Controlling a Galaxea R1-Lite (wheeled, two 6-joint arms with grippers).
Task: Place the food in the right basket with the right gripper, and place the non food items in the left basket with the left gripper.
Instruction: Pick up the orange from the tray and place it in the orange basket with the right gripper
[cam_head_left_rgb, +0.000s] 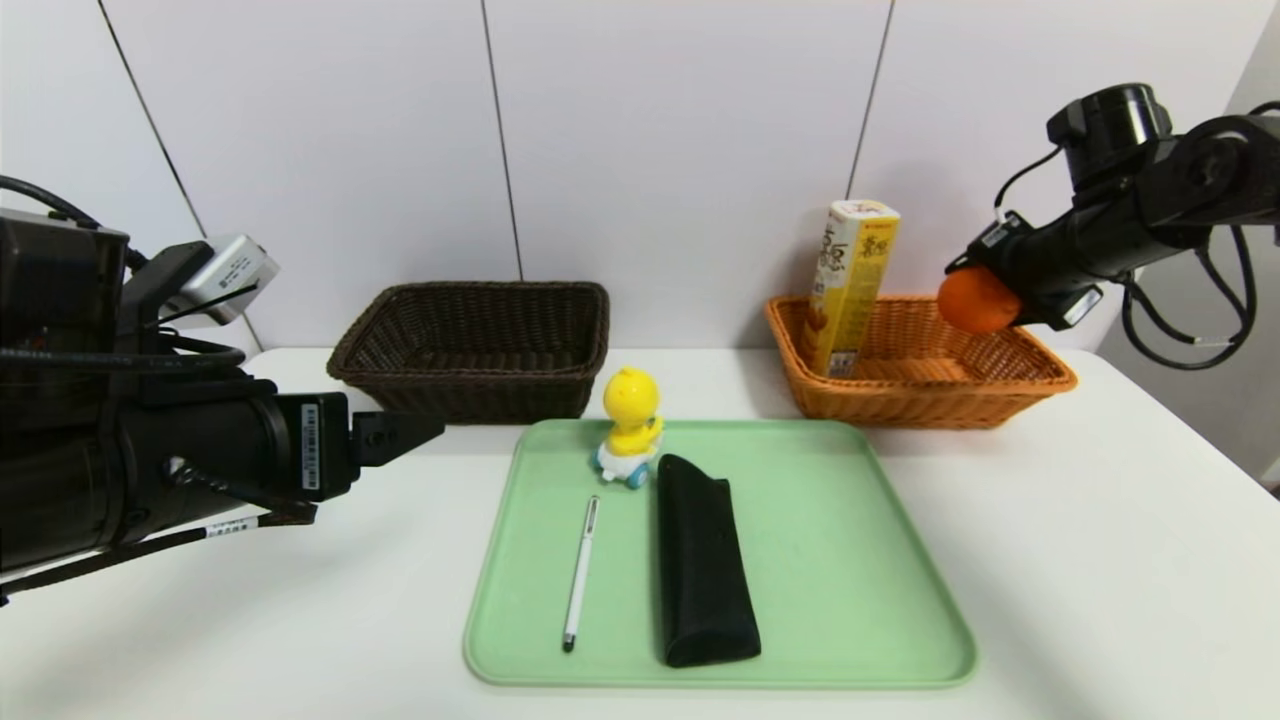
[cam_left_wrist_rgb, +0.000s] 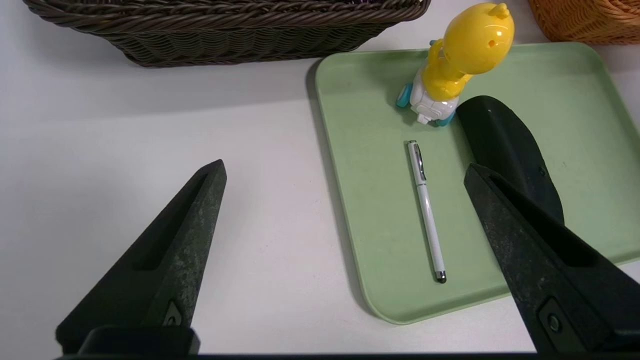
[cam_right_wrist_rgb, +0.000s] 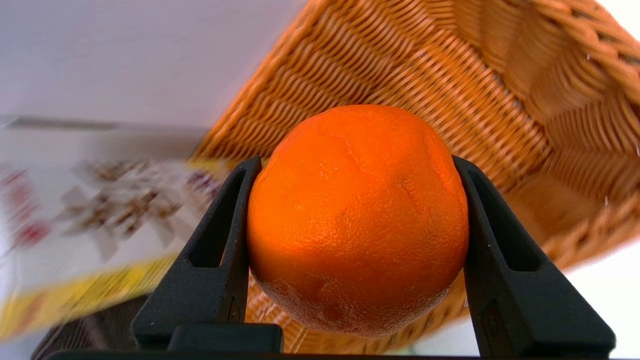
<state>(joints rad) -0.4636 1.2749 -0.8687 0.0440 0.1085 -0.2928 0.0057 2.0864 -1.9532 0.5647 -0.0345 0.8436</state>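
The right end effector (cam_head_left_rgb: 985, 290) clamps the orange fruit (cam_head_left_rgb: 975, 299) between its fingers above the orange basket (cam_head_left_rgb: 1040, 380), while the left end effector (cam_left_wrist_rgb: 345, 172) hangs spread wide over the tabletop (cam_head_left_rgb: 1100, 540).

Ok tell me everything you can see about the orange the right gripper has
The orange is a round fruit with bright, dimpled peel, whole and unpeeled, with faint creases near its top. The right gripper is shut on it, one black finger pressed to each side. It hangs in the air above the right basket, the bright orange wicker one, near that basket's far right part, touching nothing but the fingers. The snack carton stands in the same basket, apart from the fruit.
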